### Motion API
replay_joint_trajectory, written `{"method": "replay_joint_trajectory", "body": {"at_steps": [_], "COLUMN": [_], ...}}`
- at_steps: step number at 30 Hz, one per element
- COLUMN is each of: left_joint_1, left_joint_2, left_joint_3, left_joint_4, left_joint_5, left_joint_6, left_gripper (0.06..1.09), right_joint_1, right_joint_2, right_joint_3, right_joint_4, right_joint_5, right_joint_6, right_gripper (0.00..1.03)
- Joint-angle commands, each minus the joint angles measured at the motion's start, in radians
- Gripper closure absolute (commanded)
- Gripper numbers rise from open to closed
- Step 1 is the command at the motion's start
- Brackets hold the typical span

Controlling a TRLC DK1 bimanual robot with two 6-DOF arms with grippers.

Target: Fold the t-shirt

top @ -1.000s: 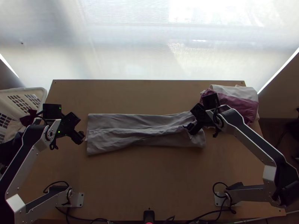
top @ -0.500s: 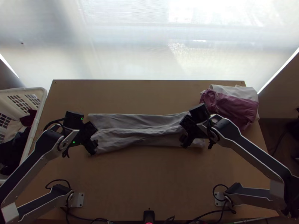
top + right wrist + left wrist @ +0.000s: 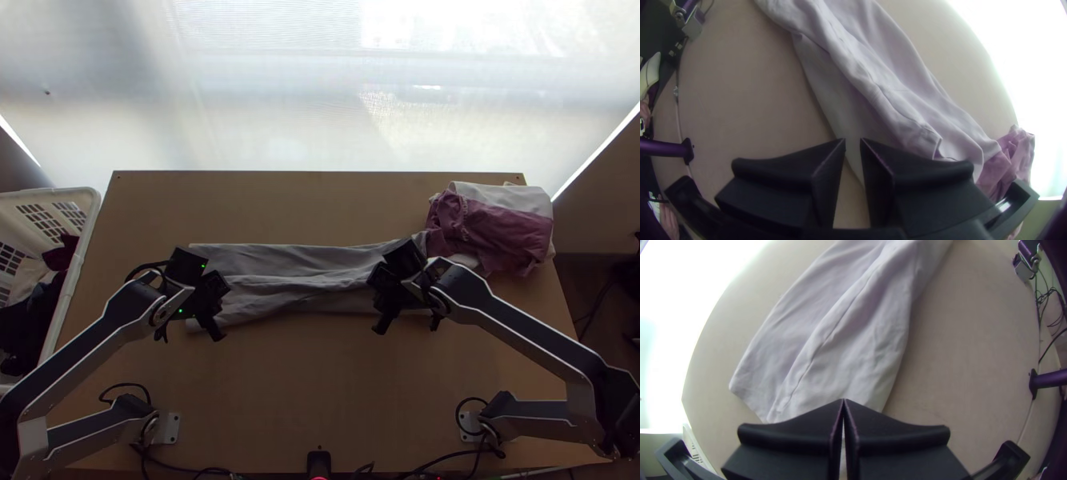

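A grey t-shirt [image 3: 308, 276] lies in a long folded strip across the middle of the table, with lengthwise creases. My left gripper [image 3: 216, 332] is over the strip's left end, near its lower edge; my right gripper [image 3: 380, 328] is by the lower edge toward the right end. In the left wrist view, the left gripper [image 3: 844, 401] has its fingertips together, with the cloth [image 3: 835, 333] beyond them. The right wrist view shows the right gripper [image 3: 853, 141] with a narrow gap between its fingertips, above the cloth's edge and holding nothing.
A pile of pink and white cloth [image 3: 500, 232] lies at the table's far right corner, close to the strip's right end. A white basket [image 3: 88, 212] with dark and light clothes stands off the table's left side. Bare wood [image 3: 320, 384] stretches between the arms' bases.
Both arms have moved inward over the strip and toward the near edge, the left one rightward and the right one leftward. The grey cloth lies much as before.
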Motion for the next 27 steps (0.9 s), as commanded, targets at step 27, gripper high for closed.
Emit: {"method": "replay_joint_trajectory", "body": {"at_steps": [27], "left_joint_1": [0.256], "left_joint_2": [0.201], "left_joint_3": [-0.158], "left_joint_4": [0.283], "left_joint_5": [0.002], "left_joint_6": [0.041], "left_gripper": [1.05], "right_joint_1": [-0.088], "right_joint_2": [0.393], "right_joint_3": [0.164], "right_joint_4": [0.22], "right_joint_5": [-0.052], "right_joint_6": [-0.081], "right_gripper": [0.95]}}
